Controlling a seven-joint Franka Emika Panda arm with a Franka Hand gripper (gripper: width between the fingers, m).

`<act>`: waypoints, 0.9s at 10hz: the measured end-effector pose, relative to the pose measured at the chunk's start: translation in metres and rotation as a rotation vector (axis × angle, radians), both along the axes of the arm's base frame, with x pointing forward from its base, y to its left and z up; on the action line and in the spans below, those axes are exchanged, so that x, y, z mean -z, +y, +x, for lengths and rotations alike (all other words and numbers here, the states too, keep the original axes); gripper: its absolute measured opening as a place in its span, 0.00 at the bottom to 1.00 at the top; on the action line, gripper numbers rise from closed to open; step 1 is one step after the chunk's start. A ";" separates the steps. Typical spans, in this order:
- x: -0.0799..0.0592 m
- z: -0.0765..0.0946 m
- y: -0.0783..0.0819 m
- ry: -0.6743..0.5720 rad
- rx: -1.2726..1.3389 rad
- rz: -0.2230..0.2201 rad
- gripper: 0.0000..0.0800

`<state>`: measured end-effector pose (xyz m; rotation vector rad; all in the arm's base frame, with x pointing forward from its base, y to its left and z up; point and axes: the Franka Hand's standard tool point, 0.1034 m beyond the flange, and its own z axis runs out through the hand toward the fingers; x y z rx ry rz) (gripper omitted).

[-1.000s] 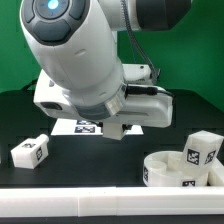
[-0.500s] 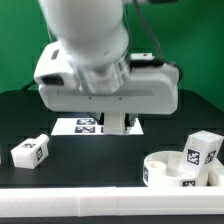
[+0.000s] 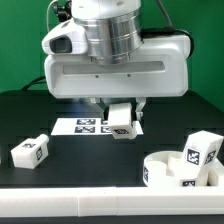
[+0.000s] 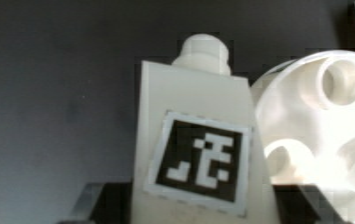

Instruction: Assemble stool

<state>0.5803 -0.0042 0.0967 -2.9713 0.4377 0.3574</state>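
My gripper (image 3: 118,109) is shut on a white tagged stool leg (image 3: 121,118) and holds it above the table, in front of the marker board (image 3: 82,127). In the wrist view the held leg (image 4: 195,130) fills the middle, with its peg pointing away and its tag facing the camera. The round white seat (image 3: 180,168) sits at the exterior view's right front; it also shows beside the leg in the wrist view (image 4: 325,110). A second leg (image 3: 202,150) leans at a slant on the seat. A third leg (image 3: 30,151) lies on the table at the exterior view's left.
A white rail (image 3: 70,204) runs along the front edge of the black table. A green wall stands behind the arm.
The arm has swung and turned toward the exterior view's right. The held leg now hangs in plain view below the gripper. The other legs and the seat have not moved.
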 end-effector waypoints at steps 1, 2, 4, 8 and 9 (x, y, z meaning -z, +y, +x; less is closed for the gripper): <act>0.001 0.009 -0.002 -0.085 0.005 -0.025 0.41; 0.000 0.013 -0.001 -0.172 0.006 -0.052 0.41; -0.011 0.026 0.006 -0.332 -0.040 -0.101 0.41; -0.018 0.041 0.026 -0.628 -0.106 -0.197 0.41; -0.020 0.044 0.026 -0.712 -0.106 -0.217 0.41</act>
